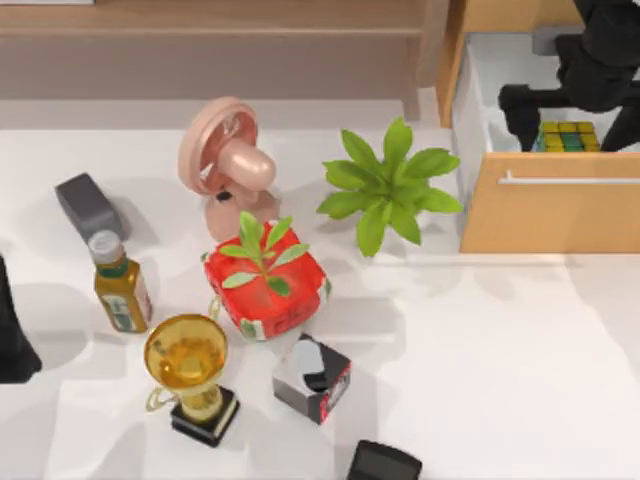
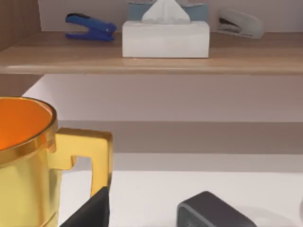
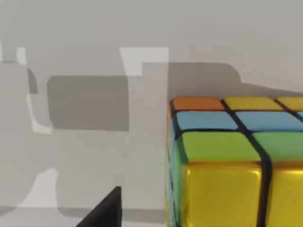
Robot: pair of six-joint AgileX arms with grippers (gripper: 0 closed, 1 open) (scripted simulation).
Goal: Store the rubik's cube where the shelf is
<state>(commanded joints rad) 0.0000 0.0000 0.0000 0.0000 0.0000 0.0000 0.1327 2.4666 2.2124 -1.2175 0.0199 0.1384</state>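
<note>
left arm (image 1: pixel 12 335): parked at the table's left edge, idle; you can't tell how its fingers stand.
rubik's cube (image 1: pixel 567 136): it lies in the white well of the open drawer (image 1: pixel 550 215) at the right, not on the shelf.
right gripper (image 1: pixel 525 115): you have it down in that drawer beside the cube, likely to take it; whether it grips is not clear.
shelf (image 1: pixel 210 20): far board at the back, left of the drawer; the cube goes there.

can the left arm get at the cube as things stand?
Probably not. The cube sits inside the open drawer at the table's far right, under the right hand. The left arm is parked at the far left, with the fan and plant between.
</note>
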